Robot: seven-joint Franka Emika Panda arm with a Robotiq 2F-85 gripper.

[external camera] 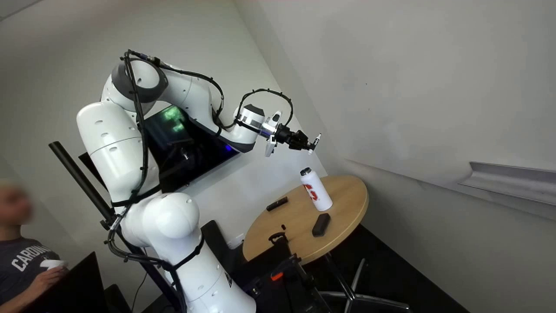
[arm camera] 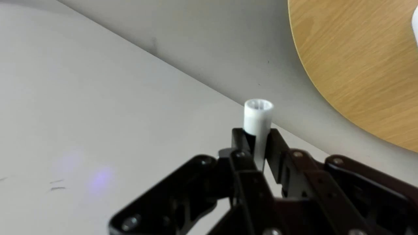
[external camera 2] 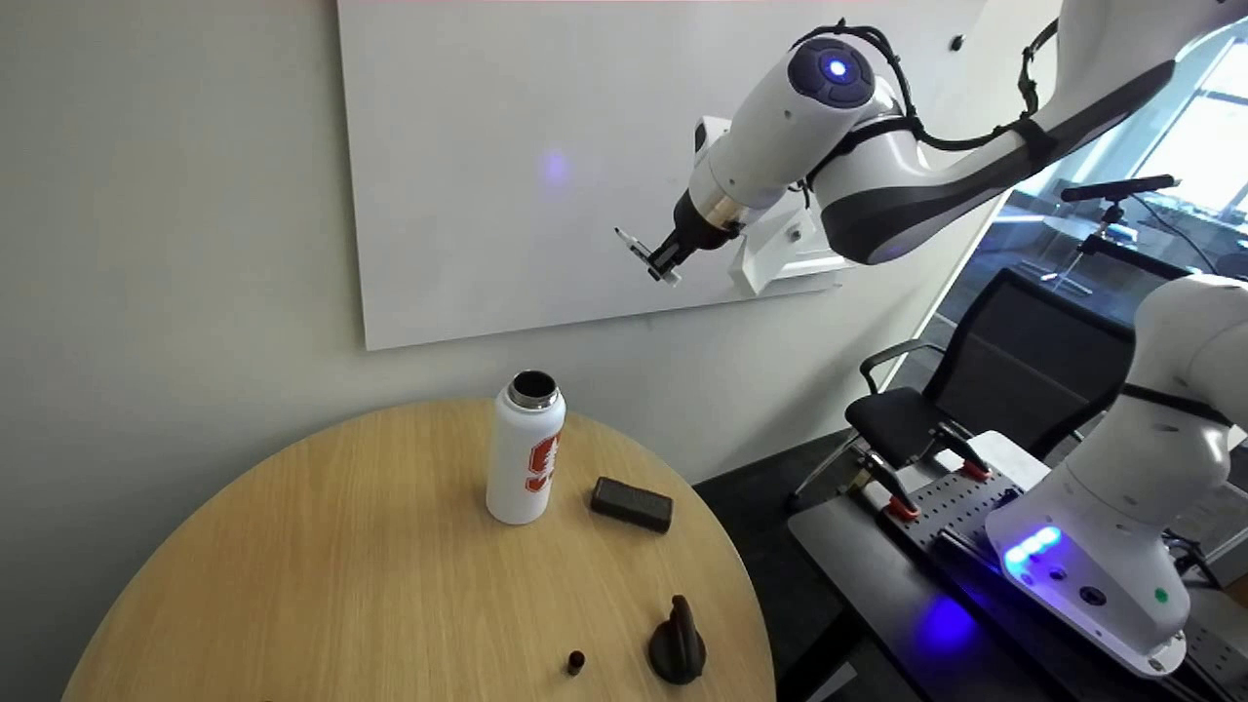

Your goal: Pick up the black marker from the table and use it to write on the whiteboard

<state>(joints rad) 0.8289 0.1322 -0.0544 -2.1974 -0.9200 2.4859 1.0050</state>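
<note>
Table with white bottle, dark block, perhaps a cap

In an exterior view, a dark T-shirt carries white capital lettering across the chest: "CARDIN" can be read, and the end of the word cannot be made out. In both exterior views, a white bottle standing upright on the table bears a bold red emblem; it resembles a block letter S with a tree shape, partly curving out of sight. A dark label on the robot's base is too small to read. In the wrist view, short grey strokes on the whiteboard form no legible letter.
</note>
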